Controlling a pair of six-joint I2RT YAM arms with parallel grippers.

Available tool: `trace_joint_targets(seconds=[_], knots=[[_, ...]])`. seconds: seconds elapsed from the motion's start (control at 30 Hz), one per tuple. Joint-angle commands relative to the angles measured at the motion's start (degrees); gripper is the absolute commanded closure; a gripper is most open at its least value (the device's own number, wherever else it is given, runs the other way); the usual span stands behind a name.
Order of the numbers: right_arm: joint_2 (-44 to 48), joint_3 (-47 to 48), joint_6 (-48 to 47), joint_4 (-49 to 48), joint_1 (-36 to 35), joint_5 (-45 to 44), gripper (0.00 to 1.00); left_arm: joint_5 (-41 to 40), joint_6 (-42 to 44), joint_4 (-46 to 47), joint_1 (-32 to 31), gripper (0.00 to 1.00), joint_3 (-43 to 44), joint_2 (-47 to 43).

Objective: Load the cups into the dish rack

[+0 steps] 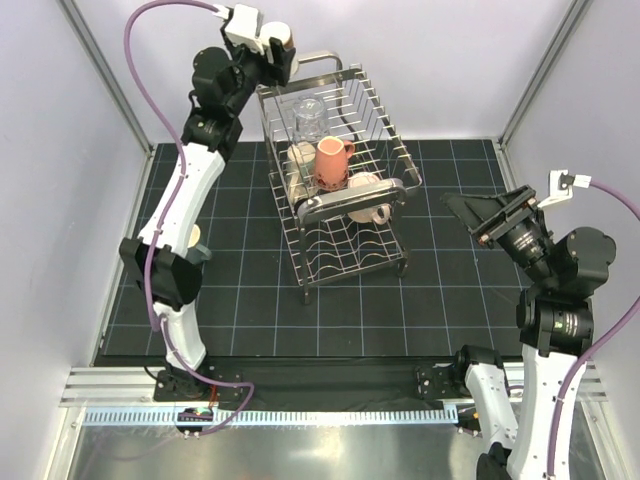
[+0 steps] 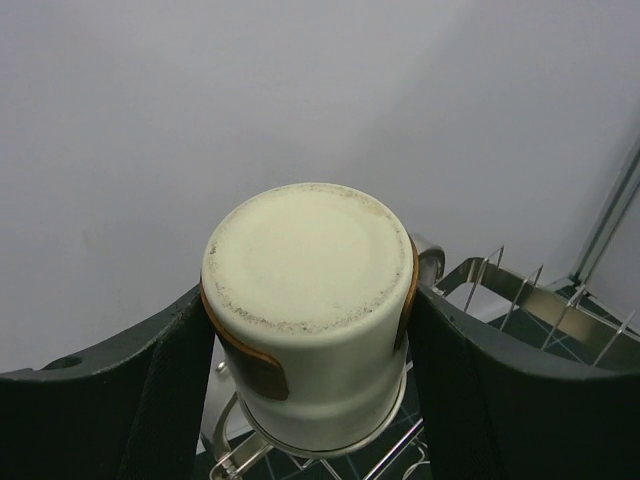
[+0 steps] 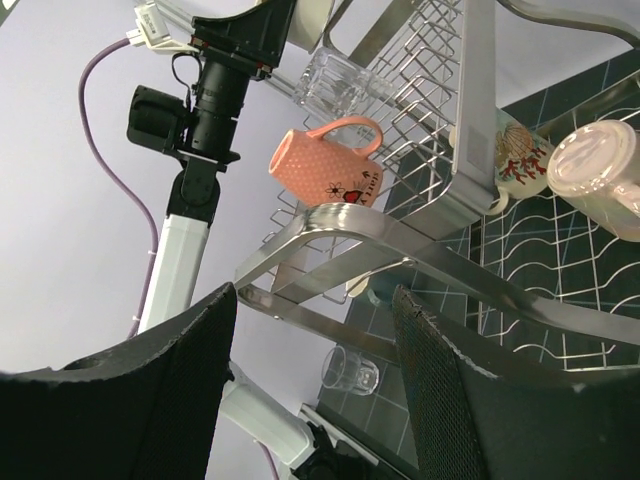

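Note:
The steel wire dish rack stands mid-table. Its upper tier holds a salmon pink mug and a clear glass tumbler, its lower tier cream mugs. My left gripper is at the rack's far end, above its loop handle. It is shut on a cream mug with a brown band, held bottom-up between both fingers. My right gripper is open and empty, right of the rack. In its wrist view the gripper faces the near loop handle and the pink mug.
A clear tumbler stands on the dark gridded mat beyond the rack. A cream and a teal-grey cup sit by the left arm's elbow. Grey walls close in the back and sides. The rack's wire tines lie right of the held mug.

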State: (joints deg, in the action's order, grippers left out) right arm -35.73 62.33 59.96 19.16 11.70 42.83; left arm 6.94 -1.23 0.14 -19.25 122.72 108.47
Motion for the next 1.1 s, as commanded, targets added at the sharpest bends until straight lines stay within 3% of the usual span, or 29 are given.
trace_joint_targets(seconds=[0.0,0.53,0.77,0.97,1.07], knots=[[-0.9,-0.4,-1.9,-0.9,-0.3,0.8,0.35,3.9,-3.5,3.0,-0.4,1.00,3.3,0.7],[-1.7,-3.8,-2.7,-1.6,-0.6,2.0,0.35,8.9,-7.4,5.2,-0.4,1.00,-4.0,1.1],[-1.0,-5.2,-2.4,-2.1,-1.0,1.8,0.35,7.2,-5.7,7.2,-2.4,1.00,-12.6,-3.0],[-0.6,-5.2,-2.1,-2.2,-1.2,2.3,0.35,5.1,-6.2,5.7,-2.6,1.00,-13.4,-3.3],[-0.6,-5.0,-2.2,-1.9,-1.2,2.5,0.35,3.9,-6.7,5.5,-2.5,0.93,-13.5,-3.4]])
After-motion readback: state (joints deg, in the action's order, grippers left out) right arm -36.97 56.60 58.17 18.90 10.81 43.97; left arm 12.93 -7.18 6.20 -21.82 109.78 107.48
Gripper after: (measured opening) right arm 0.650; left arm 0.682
